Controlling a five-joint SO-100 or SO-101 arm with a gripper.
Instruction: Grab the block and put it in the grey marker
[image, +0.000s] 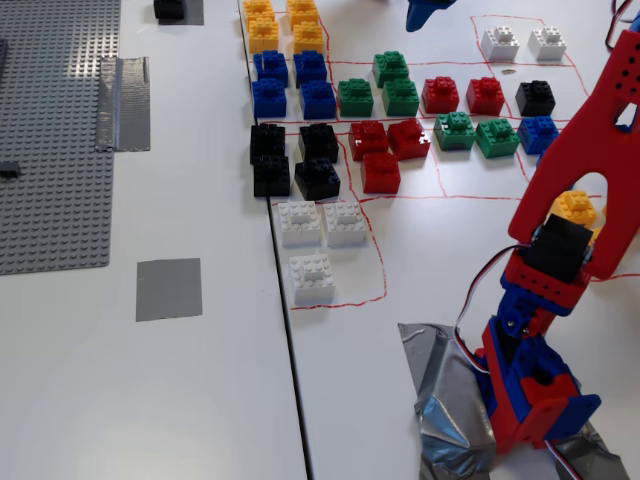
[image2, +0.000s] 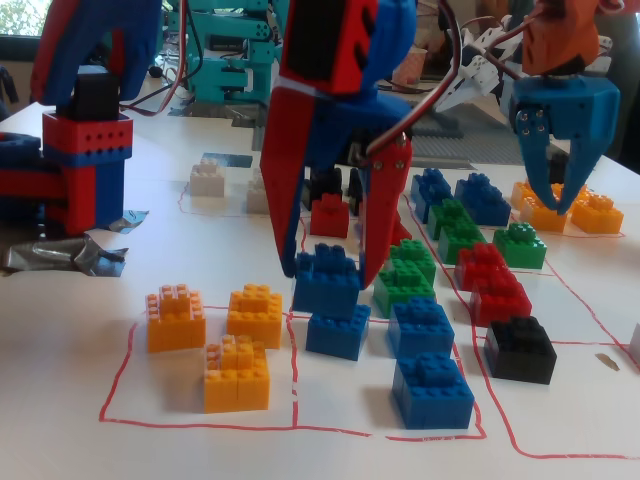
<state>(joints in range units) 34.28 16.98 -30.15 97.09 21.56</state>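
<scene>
My red gripper (image2: 322, 287) reaches down from above in a fixed view. Its two fingers (image2: 283, 200) press on either side of a blue block (image2: 326, 272), which is held up above the other blue blocks. The block is off the table. In the other fixed view only my red arm (image: 575, 170) and its base (image: 535, 385) show; the gripper is past the right edge. The grey marker (image: 168, 289) is a flat grey square on the white table, far left of the blocks.
Yellow, blue, green, red, black and white blocks (image: 318, 176) fill red-lined cells. Orange blocks (image2: 236, 350) lie in front of my gripper. A second arm's blue gripper (image2: 555, 130) hangs over the far blocks. A grey baseplate (image: 55, 130) lies at the left.
</scene>
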